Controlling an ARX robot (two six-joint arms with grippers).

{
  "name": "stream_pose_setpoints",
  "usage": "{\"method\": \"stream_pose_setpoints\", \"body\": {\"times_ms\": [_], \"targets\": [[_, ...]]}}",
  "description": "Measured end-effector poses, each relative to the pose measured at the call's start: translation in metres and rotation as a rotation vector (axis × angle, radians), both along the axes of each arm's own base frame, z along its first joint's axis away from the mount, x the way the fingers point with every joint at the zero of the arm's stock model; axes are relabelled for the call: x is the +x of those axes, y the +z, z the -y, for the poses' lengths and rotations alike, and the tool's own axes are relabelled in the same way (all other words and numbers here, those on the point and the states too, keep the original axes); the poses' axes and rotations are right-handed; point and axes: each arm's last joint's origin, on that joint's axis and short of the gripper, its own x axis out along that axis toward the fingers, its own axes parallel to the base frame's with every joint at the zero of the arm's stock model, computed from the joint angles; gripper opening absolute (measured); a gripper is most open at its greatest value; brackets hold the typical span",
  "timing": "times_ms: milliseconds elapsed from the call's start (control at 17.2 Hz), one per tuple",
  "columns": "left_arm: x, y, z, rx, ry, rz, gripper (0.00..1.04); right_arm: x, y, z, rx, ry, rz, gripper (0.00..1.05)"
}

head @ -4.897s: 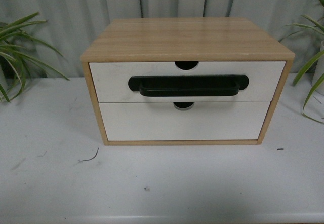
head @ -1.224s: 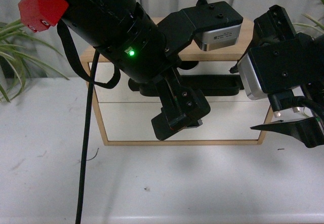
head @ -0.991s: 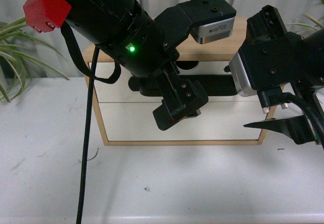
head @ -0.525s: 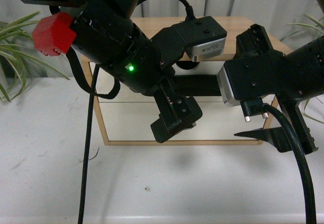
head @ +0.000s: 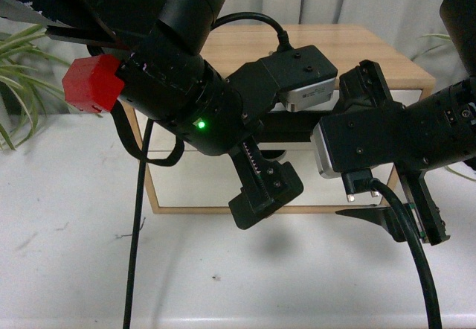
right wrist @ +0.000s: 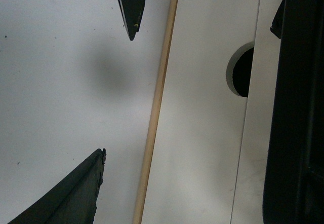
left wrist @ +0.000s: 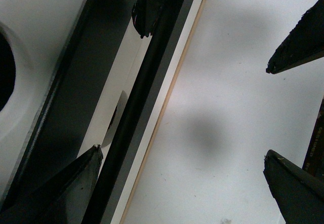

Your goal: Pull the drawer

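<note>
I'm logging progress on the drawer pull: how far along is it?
Done: the left gripper is at the black bar handle, open, one finger seemingly behind the bar. In hand: lining up that grasp. Left: closing on the handle and pulling; the drawer looks shut, flush in the cabinet. The right gripper is also open at the handle, one finger tip showing behind the bar, the other over the table.

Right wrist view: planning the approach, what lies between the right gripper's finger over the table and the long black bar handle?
In the right wrist view: white tabletop, the cabinet's light wood frame edge, then the plain white lower drawer front with its semicircular notch.
</note>
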Motion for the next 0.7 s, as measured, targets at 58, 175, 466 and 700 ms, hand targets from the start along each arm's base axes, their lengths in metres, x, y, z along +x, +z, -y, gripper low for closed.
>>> {"method": "stream_pose_setpoints", "body": {"times_ms": [58, 175, 466, 700], "targets": [[-0.001, -0.001, 0.000, -0.003, -0.002, -0.004, 0.98, -0.001, -0.001, 0.000, 0.000, 0.000, -0.004, 0.98], [-0.003, -0.001, 0.000, -0.005, -0.010, -0.011, 0.98, -0.005, -0.001, 0.001, 0.000, -0.003, -0.013, 0.98], [-0.018, 0.000, 0.000, -0.021, -0.032, -0.031, 0.98, -0.022, 0.002, 0.005, 0.000, -0.016, -0.063, 0.98], [-0.036, -0.004, -0.002, -0.037, -0.049, -0.031, 0.98, -0.038, 0.000, 0.008, -0.007, -0.013, -0.080, 0.98]]}}
